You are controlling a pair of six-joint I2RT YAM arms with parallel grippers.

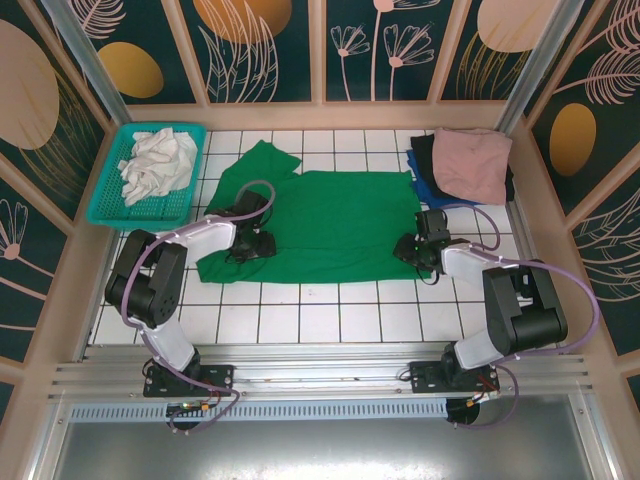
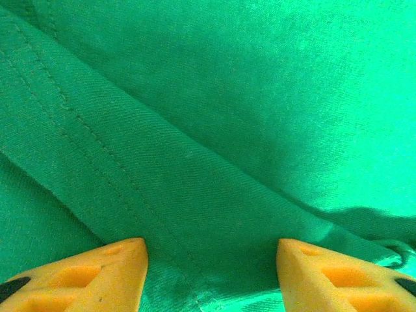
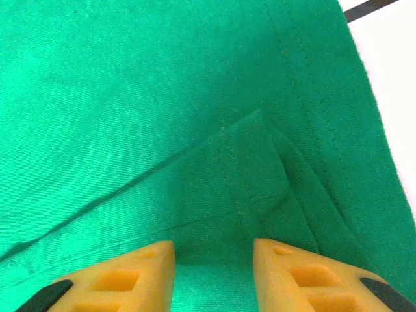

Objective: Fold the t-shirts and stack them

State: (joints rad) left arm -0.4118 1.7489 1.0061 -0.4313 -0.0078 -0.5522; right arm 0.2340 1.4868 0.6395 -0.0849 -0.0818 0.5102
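Observation:
A bright green t-shirt (image 1: pixel 340 225) lies spread on the white tiled table, one sleeve pointing to the back left. My left gripper (image 1: pixel 256 240) rests low on its left part, jaws open over a stitched folded band of green cloth (image 2: pixel 195 188), nothing pinched between the yellow fingertips (image 2: pixel 110 270). My right gripper (image 1: pixel 412 246) is at the shirt's right edge, open, with a small folded hem corner (image 3: pixel 253 169) just ahead of its fingertips (image 3: pixel 286 266). At the back right sits a stack of folded t-shirts: dusty pink (image 1: pixel 472 162) on top, black (image 1: pixel 424 152) and blue (image 1: pixel 424 188) beneath.
A teal mesh basket (image 1: pixel 110 205) holding crumpled white cloth (image 1: pixel 158 165) stands at the back left. Patterned walls enclose the table on three sides. Bare tile (image 1: pixel 320 320) runs along the near edge in front of the shirt.

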